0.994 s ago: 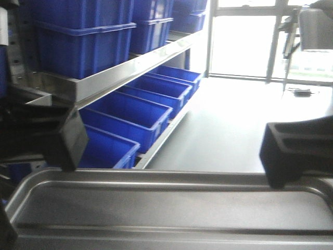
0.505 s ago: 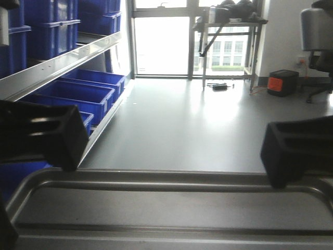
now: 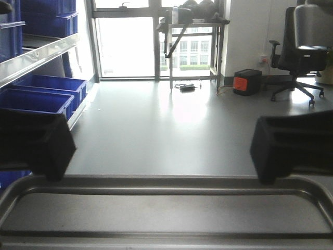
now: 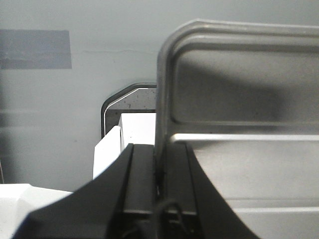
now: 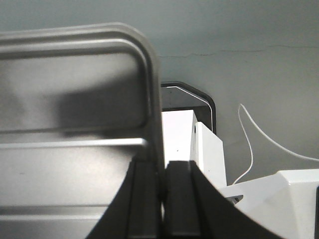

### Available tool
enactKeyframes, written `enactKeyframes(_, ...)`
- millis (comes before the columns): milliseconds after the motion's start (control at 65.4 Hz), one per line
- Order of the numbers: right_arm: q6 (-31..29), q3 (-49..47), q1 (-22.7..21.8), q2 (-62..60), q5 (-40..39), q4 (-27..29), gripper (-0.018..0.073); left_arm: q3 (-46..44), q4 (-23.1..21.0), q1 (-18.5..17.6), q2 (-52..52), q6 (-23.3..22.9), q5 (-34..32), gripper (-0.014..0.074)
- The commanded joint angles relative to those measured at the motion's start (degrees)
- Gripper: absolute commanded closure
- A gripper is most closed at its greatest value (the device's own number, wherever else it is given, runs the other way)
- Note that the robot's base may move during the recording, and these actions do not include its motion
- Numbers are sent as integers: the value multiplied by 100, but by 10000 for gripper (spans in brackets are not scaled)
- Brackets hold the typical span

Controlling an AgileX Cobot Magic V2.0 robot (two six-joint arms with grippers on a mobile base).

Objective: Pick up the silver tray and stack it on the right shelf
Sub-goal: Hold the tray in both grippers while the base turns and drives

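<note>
The silver tray (image 3: 166,208) fills the bottom of the front view, held level, with a raised rim and a long ridge across its base. My left gripper (image 3: 47,151) is shut on its left rim, and my right gripper (image 3: 276,151) is shut on its right rim. In the left wrist view the black jaws of the left gripper (image 4: 159,164) pinch the thin edge of the tray (image 4: 239,89). The right wrist view shows the right gripper (image 5: 162,184) clamped the same way on the tray (image 5: 75,99). The right shelf is out of view.
Blue bins (image 3: 39,96) sit on a steel rack (image 3: 36,54) at the far left. Ahead lie grey floor, a bright glass door, a metal table (image 3: 192,23), a black and orange box (image 3: 247,82) and an office chair (image 3: 302,47). My white base (image 4: 134,129) shows below the tray.
The front view has swung to the right: the rack of blue bins slid off to the left, and the box and the chair came into view. Both grippers keep their hold on the tray.
</note>
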Motion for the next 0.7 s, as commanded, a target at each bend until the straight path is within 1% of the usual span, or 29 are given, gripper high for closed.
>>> enactKeyframes(0,19,-77,-41,-120,1356,-417,490,-80,377,-16,-134,7,1752,697)
enactKeyframes(688,19,-77,-41,-120,1350,-417,490,-80,377,-16,-134,7,1742,697)
